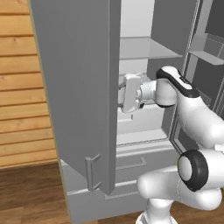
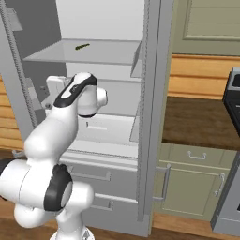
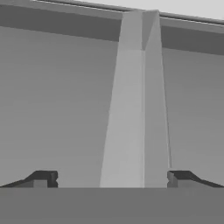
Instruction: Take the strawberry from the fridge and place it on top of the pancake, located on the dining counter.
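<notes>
Strawberry: nothing red is showing on the fridge shelves that are open to the cameras; where it is lying cannot be told.
Fridge (image 2: 117,117): standing with both doors swung open, its white shelved interior facing the base; two drawers are sitting below the compartment.
Upper shelf (image 2: 93,51): carrying a small dark green item (image 2: 82,46) near its middle; too small to make out further.
Left door (image 1: 78,87): standing open at an angle in the left base view, its broad outer face showing, covering the left part of the interior and cutting off the front of the hand.
Door handle (image 1: 92,171): a slim bar showing low on that door's outer face.
Gripper (image 3: 111,177): jaws standing wide apart and holding nothing; the two dark fingertips (image 3: 43,178) are flanking a pale vertical ridge (image 3: 135,109) on a grey panel just ahead, not touching it as far as can be seen.
Arm: reaching into the lower fridge compartment, its wrist blocking part of the back wall in the right base view.
Wall counter (image 2: 201,122): dark top over green cabinet doors, lying right of the fridge, cut off by the frame edge.
</notes>
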### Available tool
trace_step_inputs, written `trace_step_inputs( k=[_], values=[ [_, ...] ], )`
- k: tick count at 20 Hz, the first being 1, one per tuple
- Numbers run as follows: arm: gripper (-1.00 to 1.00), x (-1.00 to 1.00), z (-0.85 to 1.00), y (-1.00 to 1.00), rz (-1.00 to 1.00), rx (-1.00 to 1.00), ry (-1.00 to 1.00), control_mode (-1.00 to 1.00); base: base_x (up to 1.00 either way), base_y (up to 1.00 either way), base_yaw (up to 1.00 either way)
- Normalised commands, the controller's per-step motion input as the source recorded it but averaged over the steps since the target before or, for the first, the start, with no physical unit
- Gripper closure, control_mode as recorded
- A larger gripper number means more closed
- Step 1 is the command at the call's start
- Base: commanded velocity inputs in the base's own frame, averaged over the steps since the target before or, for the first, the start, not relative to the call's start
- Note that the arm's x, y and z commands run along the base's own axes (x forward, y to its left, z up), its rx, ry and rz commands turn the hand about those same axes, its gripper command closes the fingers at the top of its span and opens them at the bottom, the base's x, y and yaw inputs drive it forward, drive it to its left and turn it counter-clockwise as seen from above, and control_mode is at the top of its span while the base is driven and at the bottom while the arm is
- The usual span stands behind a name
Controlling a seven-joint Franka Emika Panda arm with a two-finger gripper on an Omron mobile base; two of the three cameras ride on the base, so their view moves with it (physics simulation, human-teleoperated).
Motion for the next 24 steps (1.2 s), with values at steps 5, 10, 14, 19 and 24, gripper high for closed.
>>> trace_step_inputs(
  k=[5, 10, 14, 19, 24],
  values=[
    [-1.0, 0.0, 0.02, 0.63, 0.0, -0.15, 0.09, -1.0, 0.0, 0.0, 0.0],
    [-1.0, -0.02, 0.0, 0.63, 0.0, -0.09, 0.08, -1.0, 0.0, 0.0, 0.0],
    [-1.0, -0.07, 0.0, 0.7, 0.0, -0.08, 0.05, -1.0, 0.0, 0.0, 0.0],
    [-1.0, -0.03, 0.0, 0.68, 0.0, -0.06, 0.02, -1.0, 0.0, 0.0, 0.0],
    [-1.0, -0.01, 0.0, 0.61, 0.0, -0.04, 0.02, -1.0, 0.0, 0.0, 0.0]
  ],
)
